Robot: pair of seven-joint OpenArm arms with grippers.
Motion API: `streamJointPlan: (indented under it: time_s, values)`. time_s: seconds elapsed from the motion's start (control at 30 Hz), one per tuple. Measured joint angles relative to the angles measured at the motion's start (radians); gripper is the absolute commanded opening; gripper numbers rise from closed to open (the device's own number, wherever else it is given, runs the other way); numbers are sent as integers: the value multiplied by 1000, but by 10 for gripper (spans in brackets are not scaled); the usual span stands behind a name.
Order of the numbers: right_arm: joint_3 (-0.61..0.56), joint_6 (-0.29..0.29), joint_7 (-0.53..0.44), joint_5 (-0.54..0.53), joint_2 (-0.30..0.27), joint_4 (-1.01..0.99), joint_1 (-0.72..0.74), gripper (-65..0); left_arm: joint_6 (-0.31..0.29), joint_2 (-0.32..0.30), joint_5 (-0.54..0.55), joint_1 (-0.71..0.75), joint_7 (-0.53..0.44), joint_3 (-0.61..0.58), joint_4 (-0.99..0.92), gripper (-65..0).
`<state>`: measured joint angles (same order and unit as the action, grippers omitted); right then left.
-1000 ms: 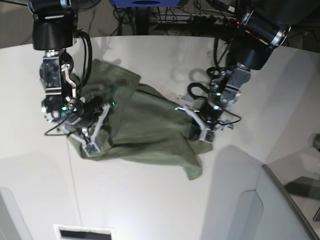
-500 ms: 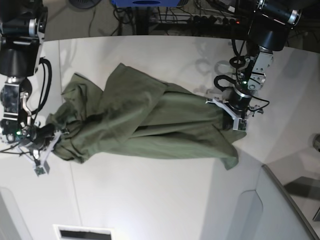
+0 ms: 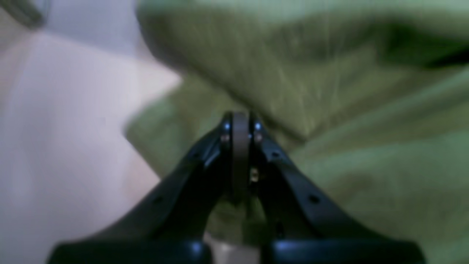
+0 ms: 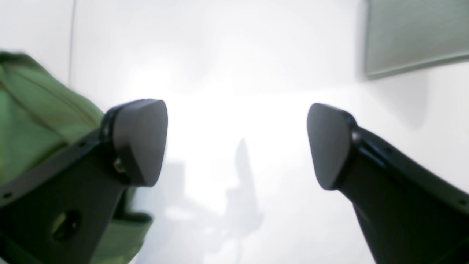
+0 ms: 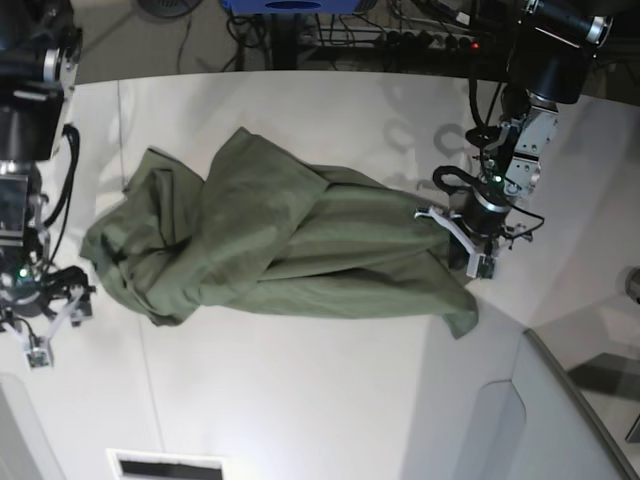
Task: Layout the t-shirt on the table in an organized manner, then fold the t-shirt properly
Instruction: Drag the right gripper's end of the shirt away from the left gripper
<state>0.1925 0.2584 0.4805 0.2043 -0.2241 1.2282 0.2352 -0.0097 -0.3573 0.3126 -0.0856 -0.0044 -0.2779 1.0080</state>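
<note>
The olive-green t-shirt [image 5: 290, 240] lies stretched and wrinkled across the white table [image 5: 300, 400], with folds bunched at its left end. At the shirt's right edge my left gripper [image 5: 470, 250] is shut on the t-shirt. In the left wrist view its fingertips [image 3: 240, 123] press together against the green cloth [image 3: 329, 110]. My right gripper [image 5: 45, 325] stands open just off the shirt's left end. In the right wrist view the right gripper [image 4: 238, 143] has nothing between its fingers but bare table, and the t-shirt [image 4: 33, 121] lies behind the left finger.
A grey translucent panel [image 5: 540, 420] covers the near right corner. A dark slot [image 5: 165, 467] sits at the front edge. A thin seam line [image 5: 140, 340] runs down the table on the left. Cables [image 5: 400, 40] hang behind the far edge.
Both arms drew apart and pulled the shirt out long. The right gripper then opened, let go of the left end and moved slightly away; that end now rests on the table.
</note>
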Motion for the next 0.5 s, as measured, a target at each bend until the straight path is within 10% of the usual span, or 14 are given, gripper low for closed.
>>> streamJointPlan:
  time_s: [0.23,0.37,0.5]
  values:
    - [-134,113,260,-26,233,243,-61,-219,0,20,3,-30,12,-2,32,-650]
    - [-247,100,264,-14,267,194,-62,-252,5,39,3,-50,5,0,14,-650]
    - [-286,-42,264,-23,310,97,-34,-216,-9,46,1,-36,12,-4,-13,-650]
